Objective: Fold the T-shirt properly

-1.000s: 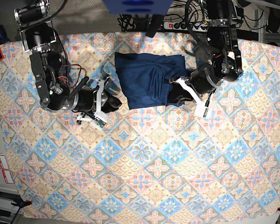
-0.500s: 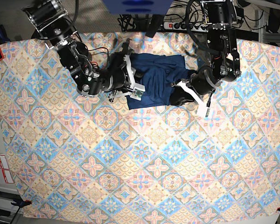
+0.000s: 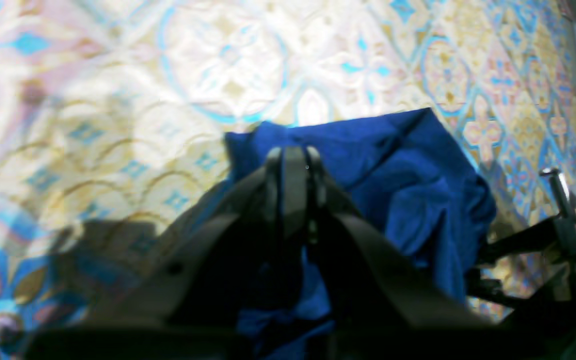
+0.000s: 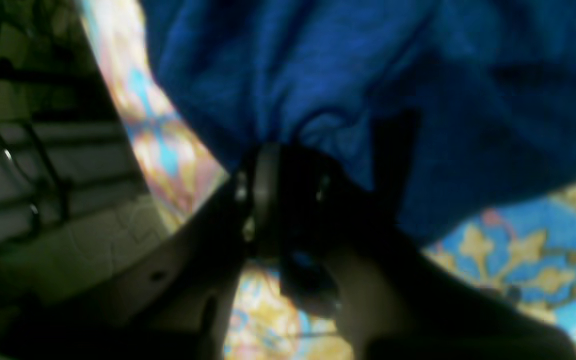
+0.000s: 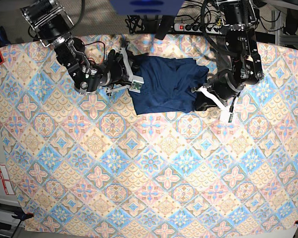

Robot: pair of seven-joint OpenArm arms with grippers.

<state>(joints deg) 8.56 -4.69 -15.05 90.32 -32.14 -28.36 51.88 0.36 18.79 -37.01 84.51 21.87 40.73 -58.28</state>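
Patterned cloth in blue, pink and tan tiles covers the desk (image 5: 154,188), and most of it lies bare: the whole lower half of the base view and both side margins are open. Only the upper middle is crowded. At the top edge cables and a power strip (image 5: 196,27) run just beyond the cloth.

Dark navy, the T-shirt (image 5: 164,87) lies bunched into a rough rectangle in the upper middle of the base view, its lower edge fairly straight, its right side rumpled.

From the upper left of that view the right arm reaches in with its elbow bent, and the right pincer (image 5: 135,74) meets the shirt's left edge; in the right wrist view (image 4: 288,200) it stands narrowly apart with blue fabric gathered at the tips, pinching the T-shirt. From the upper right the left arm drops down and hooks inward; the left pincer (image 5: 201,99) sits at the shirt's right edge, its tips pressed together (image 3: 293,165) over the cloth.
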